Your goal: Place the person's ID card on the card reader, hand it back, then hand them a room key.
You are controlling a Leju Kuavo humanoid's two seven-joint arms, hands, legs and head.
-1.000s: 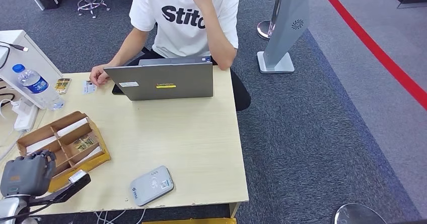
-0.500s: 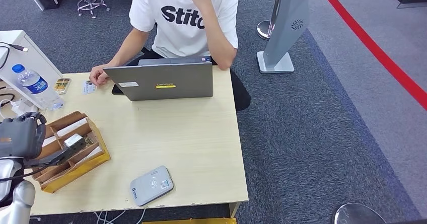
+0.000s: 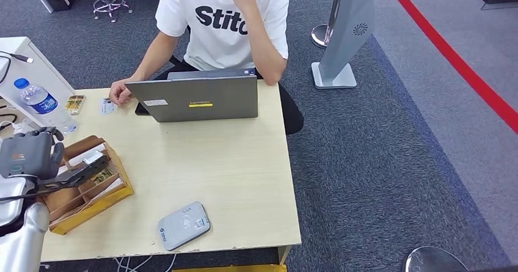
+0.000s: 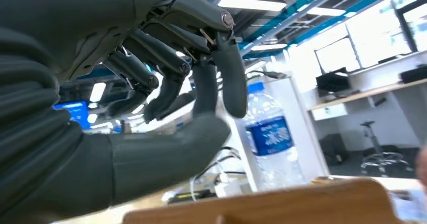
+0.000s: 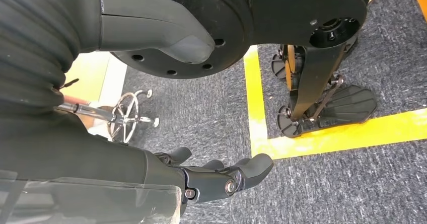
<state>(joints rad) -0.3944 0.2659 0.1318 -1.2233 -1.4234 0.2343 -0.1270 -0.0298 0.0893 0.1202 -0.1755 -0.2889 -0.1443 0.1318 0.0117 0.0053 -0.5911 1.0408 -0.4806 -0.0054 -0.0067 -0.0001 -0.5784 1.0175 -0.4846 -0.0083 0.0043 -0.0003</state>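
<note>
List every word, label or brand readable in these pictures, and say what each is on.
"Stit", cut off by the arm: person's white T-shirt.
Laptop lid's yellow sticker and white label: too small.
Water bottle blue label: blurred.
Card reader markings: too small.

The robot's grey left hand (image 3: 30, 156) hovers over the compartmented brown cardboard tray (image 3: 91, 189). A flat grey card reader (image 3: 183, 225) lies right of that tray, nearer the table edge.

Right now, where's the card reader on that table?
In the head view, the grey card reader lies near the table's front edge, right of the wooden card tray and well in front of the laptop.
</note>
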